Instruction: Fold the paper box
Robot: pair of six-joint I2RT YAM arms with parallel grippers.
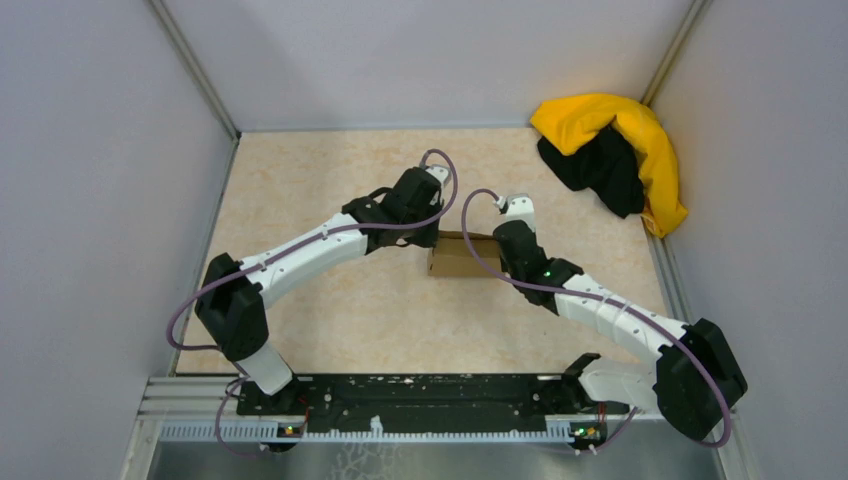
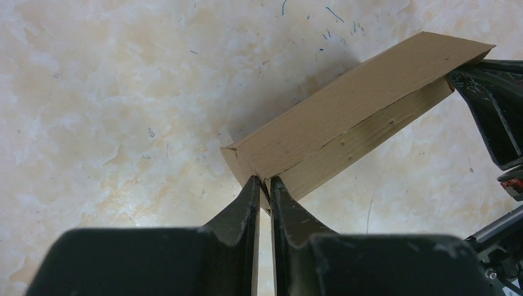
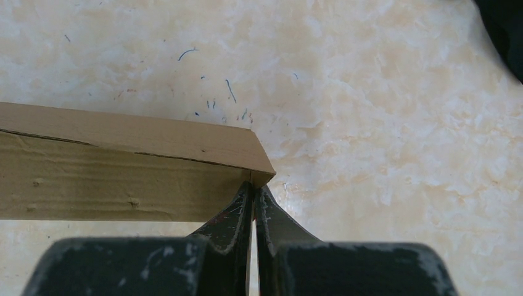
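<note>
Pinching opposite ends of one paper box (image 1: 455,260), your left gripper (image 2: 263,185) and right gripper (image 3: 253,192) clamp narrow on its walls. Brown corrugated cardboard, long rectangular shape, held up above mid marbled beige table (image 1: 320,170). Two grippers, one box.

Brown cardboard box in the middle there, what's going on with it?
Two robot arms hold the plain brown cardboard box between them at the middle of the beige marbled table. The left tool pinches one end, the right tool the opposite end. Its long panels are folded up, with a thin seam showing between them.
</note>
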